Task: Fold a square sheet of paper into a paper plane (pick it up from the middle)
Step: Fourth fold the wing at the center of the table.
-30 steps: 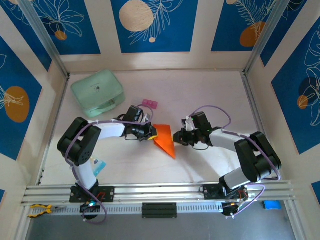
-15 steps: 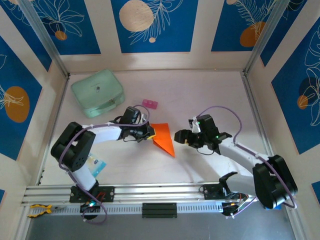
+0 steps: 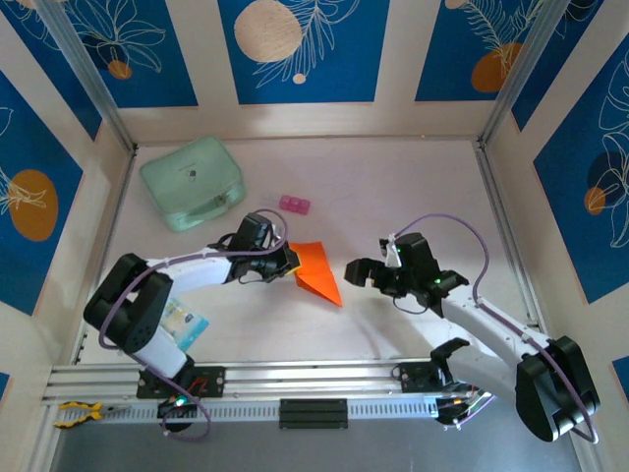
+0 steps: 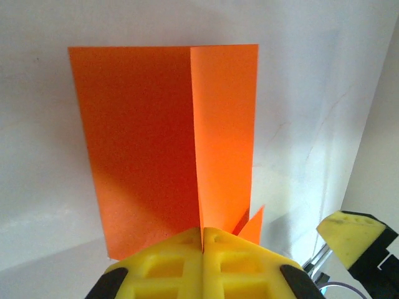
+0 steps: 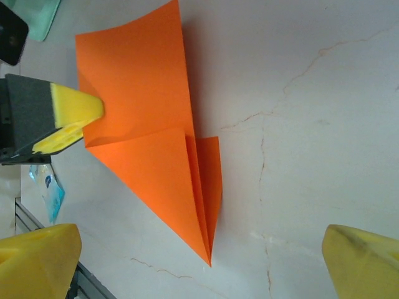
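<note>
Plane (image 3: 317,274) lies mid-table; your left gripper (image 3: 286,264) is clamped on its edge. Right gripper (image 3: 360,272) is spread wide just beside it, not touching. Hold left firm and press the crease flat with right.

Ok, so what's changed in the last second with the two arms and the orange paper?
The right pincer opened, let go of the part-folded orange paper and drew back to the right, now apart from it. The left arm's elbow sank toward the near left. The left pincer stayed shut on the paper's edge, the paper barely shifted, and the mint-green case and pink block stayed put.
</note>
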